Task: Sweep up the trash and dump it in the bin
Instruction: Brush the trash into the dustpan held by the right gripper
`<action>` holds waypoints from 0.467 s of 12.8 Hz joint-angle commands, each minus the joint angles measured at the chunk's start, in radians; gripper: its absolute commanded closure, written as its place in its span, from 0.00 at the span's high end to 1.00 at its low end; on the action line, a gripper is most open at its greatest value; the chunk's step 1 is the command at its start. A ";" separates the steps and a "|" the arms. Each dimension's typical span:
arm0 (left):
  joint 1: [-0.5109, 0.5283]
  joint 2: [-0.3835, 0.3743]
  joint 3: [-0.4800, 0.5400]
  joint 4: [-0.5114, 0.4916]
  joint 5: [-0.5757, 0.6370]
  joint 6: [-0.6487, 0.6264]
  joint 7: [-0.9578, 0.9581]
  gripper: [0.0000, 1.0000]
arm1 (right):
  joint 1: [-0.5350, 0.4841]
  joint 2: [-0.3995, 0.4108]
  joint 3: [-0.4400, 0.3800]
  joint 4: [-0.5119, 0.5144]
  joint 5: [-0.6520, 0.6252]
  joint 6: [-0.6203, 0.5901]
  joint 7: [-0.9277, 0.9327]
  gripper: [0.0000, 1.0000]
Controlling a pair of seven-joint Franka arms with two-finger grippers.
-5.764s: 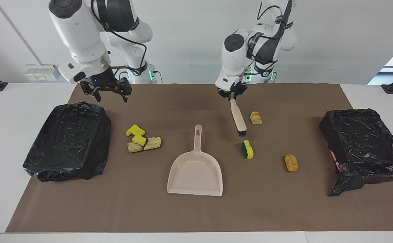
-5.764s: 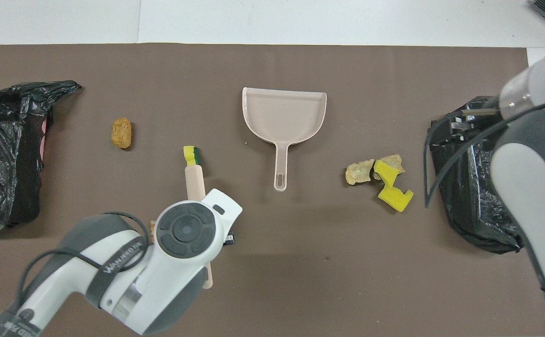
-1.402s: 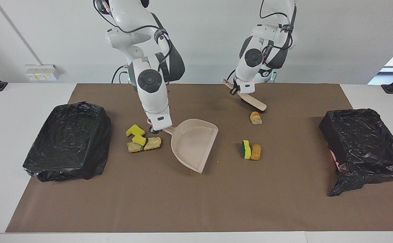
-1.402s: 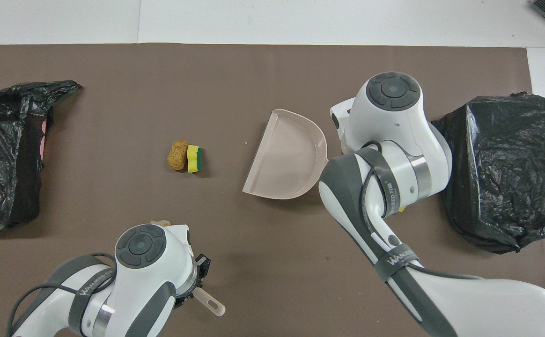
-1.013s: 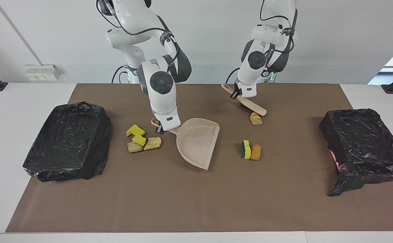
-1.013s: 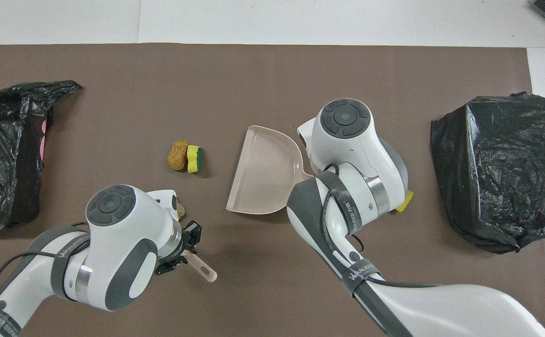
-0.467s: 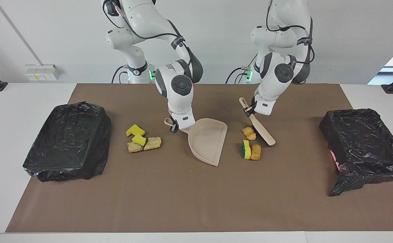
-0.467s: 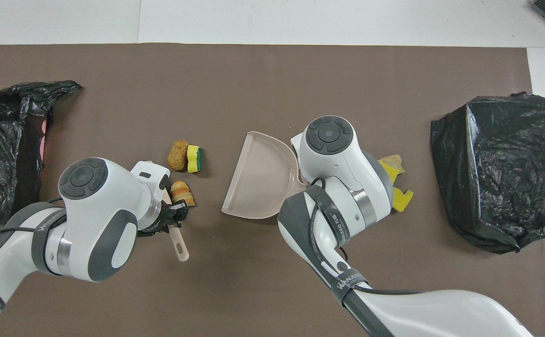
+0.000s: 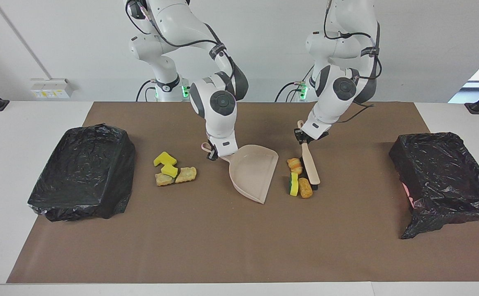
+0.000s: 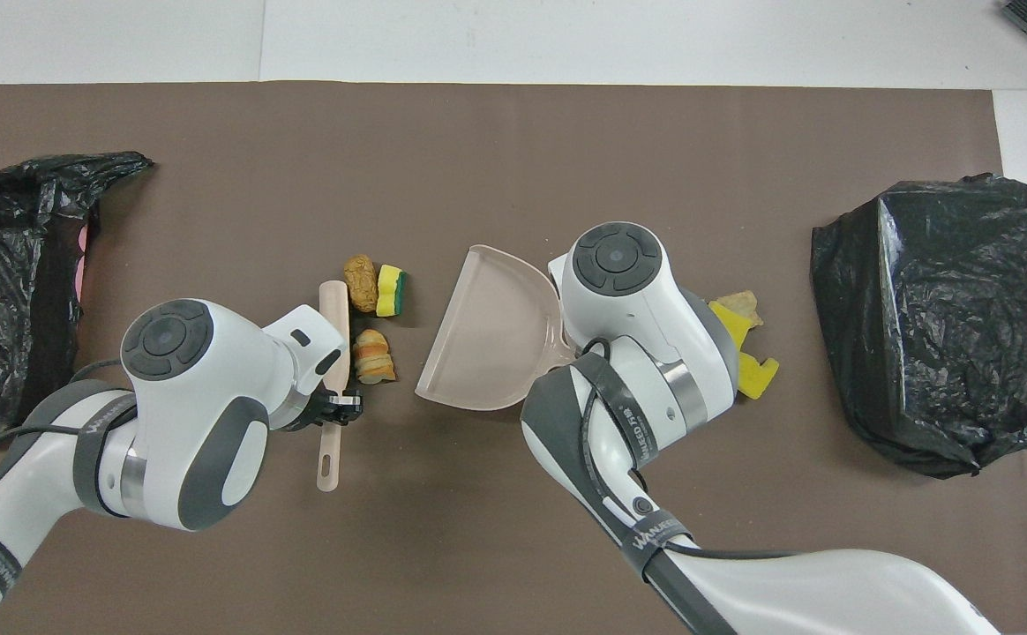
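Since the first pictures the left gripper (image 9: 304, 137) has swung the brush (image 9: 310, 164) round and pushed three scraps, a green-backed sponge (image 9: 293, 183) and two bread lumps (image 9: 304, 187), into one cluster toward the middle of the counter. The right gripper (image 9: 211, 153) has taken the dustpan (image 9: 252, 172) by its handle, turned it and tilted its mouth toward that cluster.

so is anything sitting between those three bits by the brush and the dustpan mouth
Nothing visible does. The green-backed sponge and two bread-like lumps lie beside the brush, with only bare brown mat between them and the open edge of the dustpan.
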 commanded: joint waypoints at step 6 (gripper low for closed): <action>-0.218 0.012 -0.002 0.031 0.002 0.097 0.056 0.00 | -0.007 -0.024 0.003 -0.037 -0.003 0.030 0.033 0.00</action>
